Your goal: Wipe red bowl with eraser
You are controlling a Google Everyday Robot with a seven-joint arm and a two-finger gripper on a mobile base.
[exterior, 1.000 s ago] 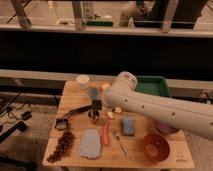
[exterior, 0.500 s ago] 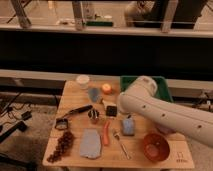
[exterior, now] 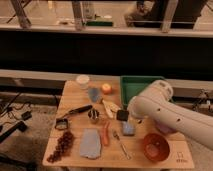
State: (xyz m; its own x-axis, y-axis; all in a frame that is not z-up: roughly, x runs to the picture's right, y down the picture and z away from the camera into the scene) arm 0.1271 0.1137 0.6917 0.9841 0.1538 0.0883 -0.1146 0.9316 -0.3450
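The red bowl [exterior: 156, 146] sits upright at the table's front right corner. My white arm [exterior: 165, 112] reaches in from the right and ends near the table's middle. The gripper [exterior: 122, 115] at the arm's tip is mostly covered by the arm. It is shut on a small black block, the eraser [exterior: 122, 114]. The eraser hangs just behind the blue-grey sponge [exterior: 128, 129], up and to the left of the red bowl and apart from it.
A green tray [exterior: 140, 84] stands at the back right. A purple bowl [exterior: 164, 129] peeks from under the arm. A metal cup [exterior: 93, 116], black-handled utensil [exterior: 75, 112], banana [exterior: 110, 106], carrot [exterior: 105, 134], spoon [exterior: 121, 145], blue cloth [exterior: 90, 144] and grapes [exterior: 62, 145] fill the left and middle.
The arm has swung right and toward the table's front, carrying the black block from beside the metal cup to just behind the sponge. The things on the table have not moved.
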